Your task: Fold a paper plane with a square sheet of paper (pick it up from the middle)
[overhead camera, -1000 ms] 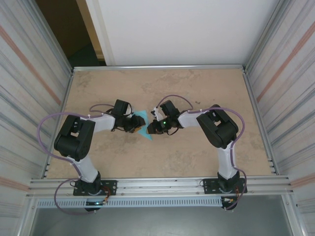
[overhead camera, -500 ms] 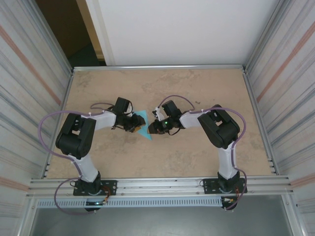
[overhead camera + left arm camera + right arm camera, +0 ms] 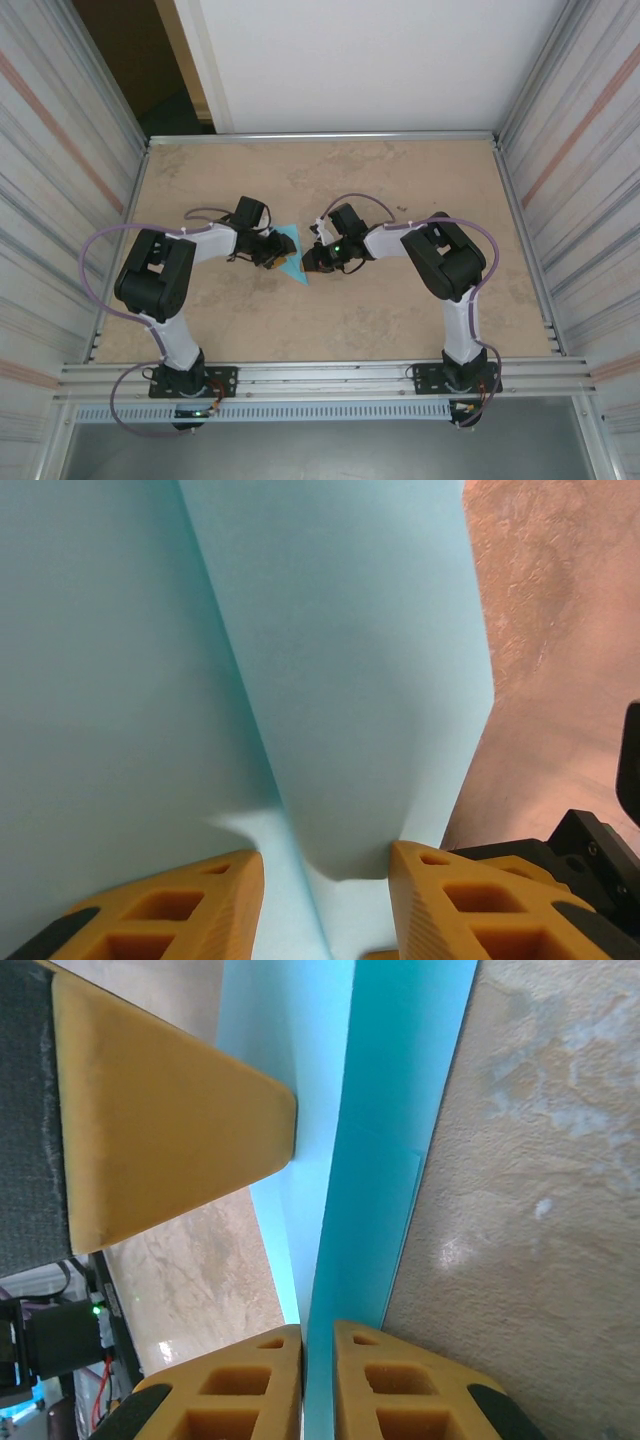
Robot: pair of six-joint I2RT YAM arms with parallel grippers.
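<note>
The sheet of paper (image 3: 290,240), light blue and already partly folded, lies near the middle of the desk (image 3: 400,330), between the two pincers. From above it reads as a narrow triangle. Its long axis runs from the far side towards the near edge, leaning slightly right, and its pointed tip faces the arm bases while the wider end faces away. The left pincer (image 3: 272,252) sits at its left edge and the right pincer (image 3: 310,260) at its right edge, close to the tip. In the left wrist view the paper (image 3: 350,660) covers most of the frame, with one straight crease running from the top down between the orange fingers (image 3: 170,910). The left pincer (image 3: 325,865) has its jaws clearly apart. A folded flap lies in the gap and its rounded lower edge reaches the right-hand finger; whether it presses on the flap cannot be told. Bare desk (image 3: 560,680) shows to the right. In the right wrist view the right pincer (image 3: 318,1335) has its fingers drawn almost together, nipping the thin edge of the paper (image 3: 385,1110), which stretches lengthwise away from the fingertips as a bright band beside the desk (image 3: 530,1210). One orange finger of the left pincer (image 3: 170,1130) rests against the paper's paler side.
</note>
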